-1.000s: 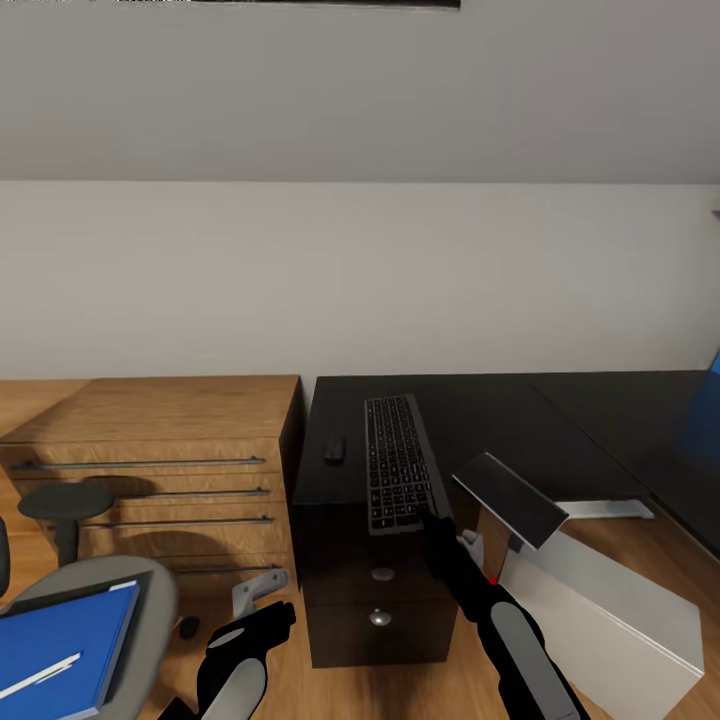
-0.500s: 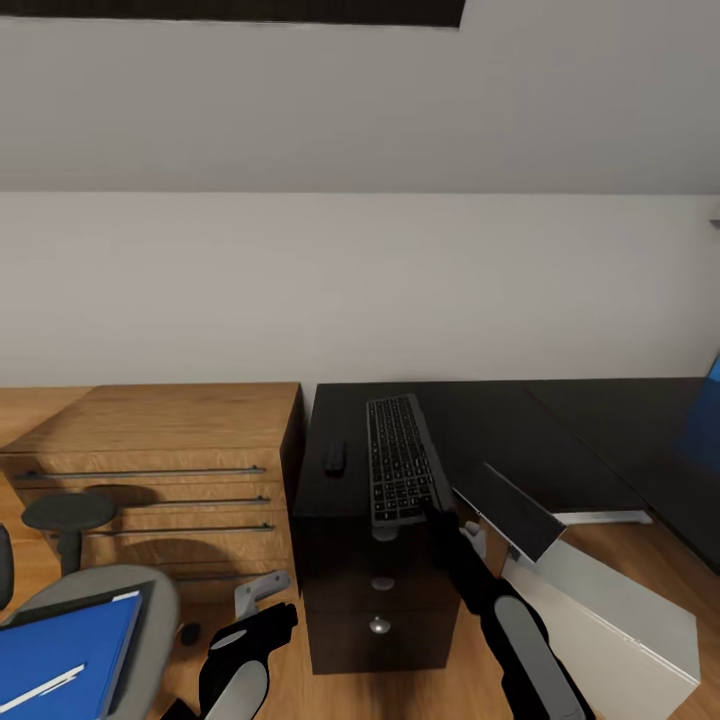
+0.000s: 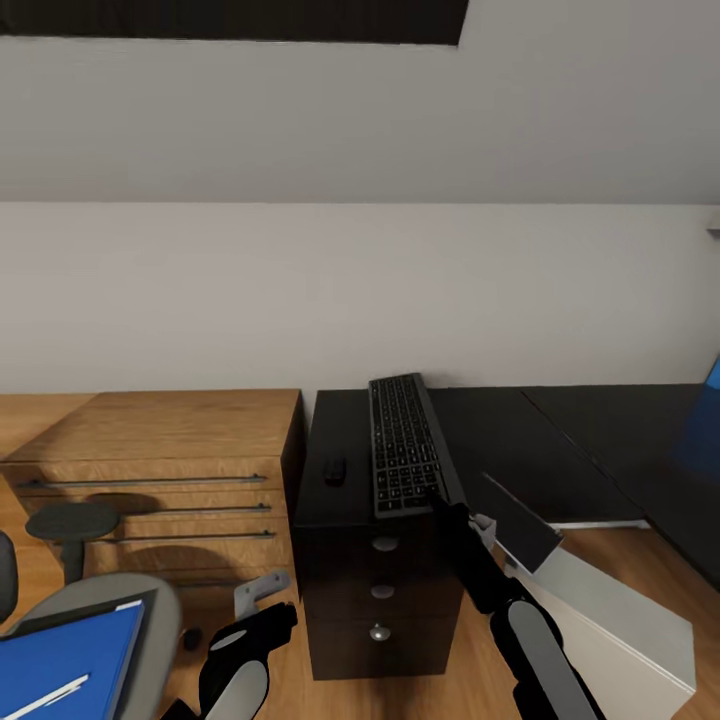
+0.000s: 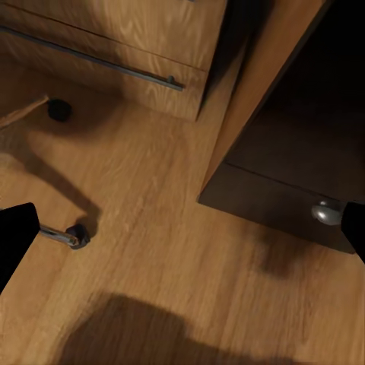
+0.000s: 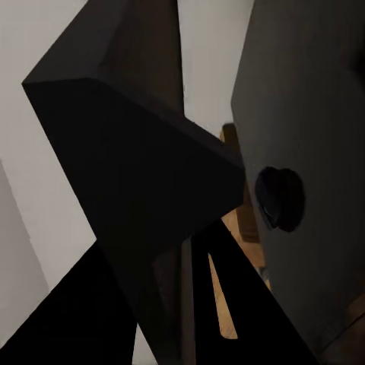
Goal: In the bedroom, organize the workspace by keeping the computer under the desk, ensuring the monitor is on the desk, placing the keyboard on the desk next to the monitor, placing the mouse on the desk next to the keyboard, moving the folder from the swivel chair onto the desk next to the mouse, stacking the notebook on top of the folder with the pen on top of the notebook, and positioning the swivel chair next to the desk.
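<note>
The keyboard (image 3: 405,452) hangs tilted just above the black desk (image 3: 520,430), over the drawer unit (image 3: 380,600). My right gripper (image 3: 437,497) is shut on its near right corner. The small black mouse (image 3: 335,470) lies on the desk just left of the keyboard and shows as a dark lump (image 5: 280,198) in the right wrist view. A dark flat panel, apparently the monitor (image 3: 518,522), leans over the grey computer (image 3: 625,625) on the floor. The swivel chair (image 3: 120,610) at lower left carries the blue folder (image 3: 60,660) with the white pen (image 3: 45,695) on it. My left gripper (image 4: 182,236) is open over the floor. The notebook cannot be made out.
A wooden chest of drawers (image 3: 150,450) stands left of the desk against the white wall. The chair's black armrest (image 3: 70,520) and a chrome base leg (image 3: 258,588) are near my left arm. A drawer knob (image 4: 327,213) shows close to the left gripper.
The whole view has shifted as the camera rose. The keyboard has risen and moved slightly farther over the desk in my right gripper. The left arm has not moved.
</note>
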Available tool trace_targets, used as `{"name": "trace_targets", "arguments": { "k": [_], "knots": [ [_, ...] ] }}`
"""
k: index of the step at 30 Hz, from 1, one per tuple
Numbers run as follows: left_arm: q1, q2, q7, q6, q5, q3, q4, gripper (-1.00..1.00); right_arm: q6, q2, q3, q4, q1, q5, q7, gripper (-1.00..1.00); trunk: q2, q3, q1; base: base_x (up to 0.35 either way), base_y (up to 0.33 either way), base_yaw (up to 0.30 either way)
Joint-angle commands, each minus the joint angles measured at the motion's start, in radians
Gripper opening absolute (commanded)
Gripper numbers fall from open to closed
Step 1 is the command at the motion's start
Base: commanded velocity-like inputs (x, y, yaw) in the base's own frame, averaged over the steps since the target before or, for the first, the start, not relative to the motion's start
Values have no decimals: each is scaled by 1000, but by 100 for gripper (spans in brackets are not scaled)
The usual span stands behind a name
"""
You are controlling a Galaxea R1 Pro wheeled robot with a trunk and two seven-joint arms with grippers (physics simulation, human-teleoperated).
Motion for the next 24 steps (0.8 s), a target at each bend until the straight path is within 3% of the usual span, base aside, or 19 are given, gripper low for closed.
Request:
{"name": "trace_targets", "arguments": {
  "k": [1, 5, 10, 24],
  "knots": [
    [-1, 1, 8, -7, 3, -2, -1, 100, 4, -1, 0, -6, 4, -5, 2, -100, 7, 2, -4, 0, 0, 0],
    [-1, 1, 5, -76, 3, -16, -1, 100, 5, -13, 1, -13, 11, 38, 0, -100, 35, 15, -19, -61, 0, 0],
    [-1, 2, 7, -119, 2, -64, -1, 100, 9, -24, 6, -16, 15, 132, 4, -100, 70, 30, -39, -267, 0, 0],
    [-1, 3, 7, -123, 0, -67, -1, 100, 7, -20, 7, -15, 15, 130, 5, -100, 168, 74, -92, -334, -14, 0]
  ]
}}
